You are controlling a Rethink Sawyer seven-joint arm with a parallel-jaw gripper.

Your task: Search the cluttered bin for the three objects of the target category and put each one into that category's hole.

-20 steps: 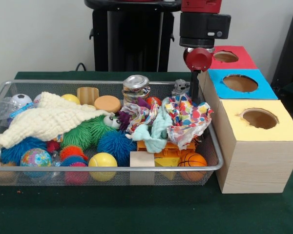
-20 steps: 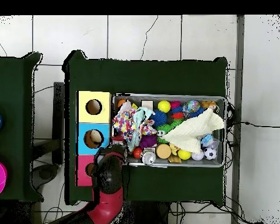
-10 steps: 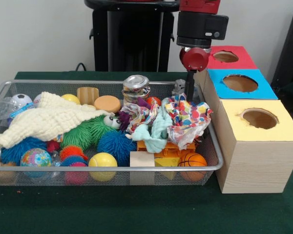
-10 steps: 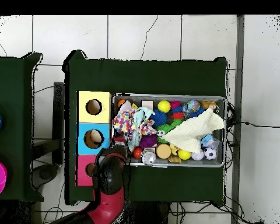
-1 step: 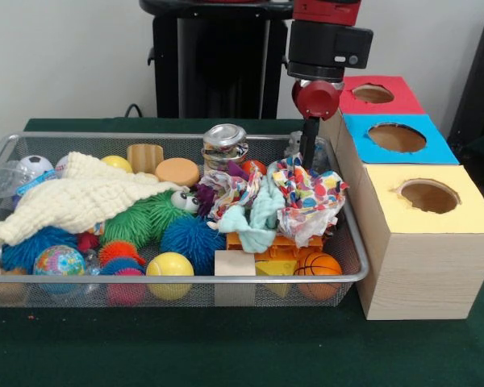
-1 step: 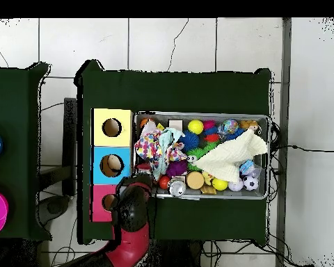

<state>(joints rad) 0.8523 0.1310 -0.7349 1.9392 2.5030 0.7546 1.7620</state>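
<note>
1. Likely the target, the confetti-print cloth point(image 5: 310, 197) lies bunched in the wire bin point(image 5: 177, 278), at the end beside the yellow-topped box point(image 5: 427, 234).
2. Directly above the cloth's far edge hangs the gripper point(image 5: 308, 157); whether its fingers are apart cannot be told.
3. So the coming move is probably straight down.

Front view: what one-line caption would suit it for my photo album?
Robot arm's tool dips over a colourful cloth in a toy-filled mesh bin, beside a three-holed sorting box.
</note>
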